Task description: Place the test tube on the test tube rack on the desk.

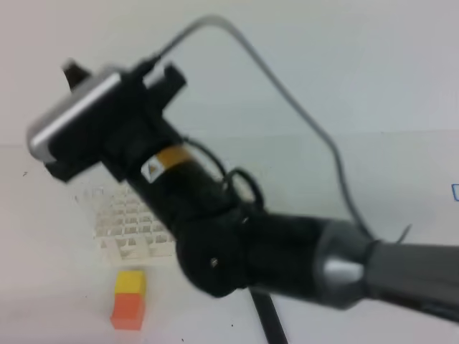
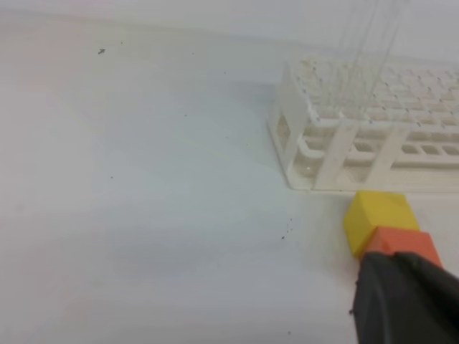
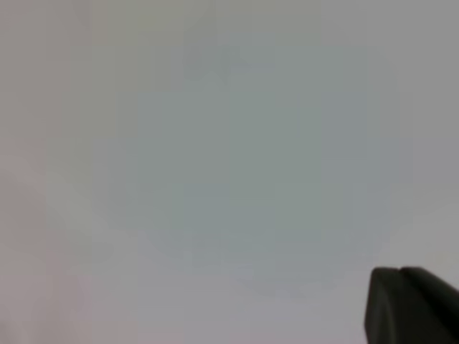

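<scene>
Black arm (image 1: 237, 244) foremost; test tube rack (image 1: 133, 226) behind, on desk (image 1: 43, 287).

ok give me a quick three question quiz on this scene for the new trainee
1. True or false: the yellow-and-orange block sits on top of the test tube rack.
2. Multiple choice: in the left wrist view, the thin clear tubes are
A. lying flat on the desk
B. standing upright in the rack
C. stacked on the block
3. Fill in: in the exterior high view, the block's yellow part is ______ its orange part.

Key
1. False: it rests on the desk just in front of the rack.
2. B
3. Above.
</scene>
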### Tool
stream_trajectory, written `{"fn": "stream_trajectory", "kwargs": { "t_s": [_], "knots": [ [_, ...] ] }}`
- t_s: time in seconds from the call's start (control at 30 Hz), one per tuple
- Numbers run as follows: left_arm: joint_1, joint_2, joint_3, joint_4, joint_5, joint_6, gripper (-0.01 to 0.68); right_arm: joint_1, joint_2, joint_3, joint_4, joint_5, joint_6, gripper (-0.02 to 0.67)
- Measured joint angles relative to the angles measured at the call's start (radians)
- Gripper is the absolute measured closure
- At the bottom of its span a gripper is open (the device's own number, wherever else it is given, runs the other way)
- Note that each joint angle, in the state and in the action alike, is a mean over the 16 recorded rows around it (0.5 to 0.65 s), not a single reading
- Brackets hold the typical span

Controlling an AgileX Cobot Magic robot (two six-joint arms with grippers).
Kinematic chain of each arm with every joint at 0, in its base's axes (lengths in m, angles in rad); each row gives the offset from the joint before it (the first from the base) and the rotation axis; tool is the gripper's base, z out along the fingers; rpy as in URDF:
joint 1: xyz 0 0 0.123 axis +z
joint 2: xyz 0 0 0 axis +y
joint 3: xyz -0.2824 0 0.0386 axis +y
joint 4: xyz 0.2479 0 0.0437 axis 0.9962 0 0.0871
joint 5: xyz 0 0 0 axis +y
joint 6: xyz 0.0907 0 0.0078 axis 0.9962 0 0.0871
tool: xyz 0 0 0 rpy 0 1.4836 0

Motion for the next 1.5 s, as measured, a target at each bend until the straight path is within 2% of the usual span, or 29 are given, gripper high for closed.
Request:
{"fn": "stream_trajectory", "kwargs": {
  "t_s": [0.2, 0.4, 0.67, 0.8, 0.97, 1.5],
  "knots": [
    [0.000, 0.000, 0.000, 0.000, 0.000, 0.000, 0.674, -0.008, -0.198, 0.000, -0.261, 0.121, -0.018, 0.650],
    [0.000, 0.000, 0.000, 0.000, 0.000, 0.000, 0.674, -0.017, -0.405, 0.022, -0.518, 0.380, -0.020, 0.650],
    [0.000, -0.001, 0.000, 0.000, 0.000, 0.000, 0.674, -0.064, -0.672, 0.169, -0.700, 0.684, -0.020, 0.650],
    [0.000, -0.001, 0.000, 0.000, 0.000, 0.000, 0.674, -0.127, -0.792, 0.301, -0.708, 0.746, -0.020, 0.650],
    [0.000, -0.001, 0.000, 0.000, 0.000, 0.000, 0.674, -0.258, -0.935, 0.495, -0.660, 0.762, -0.020, 0.650],
    [0.000, 0.000, 0.000, 0.000, 0.000, 0.000, 0.674, -0.853, -1.535, 1.083, -0.405, 0.778, -0.020, 0.650]
  ]
}}
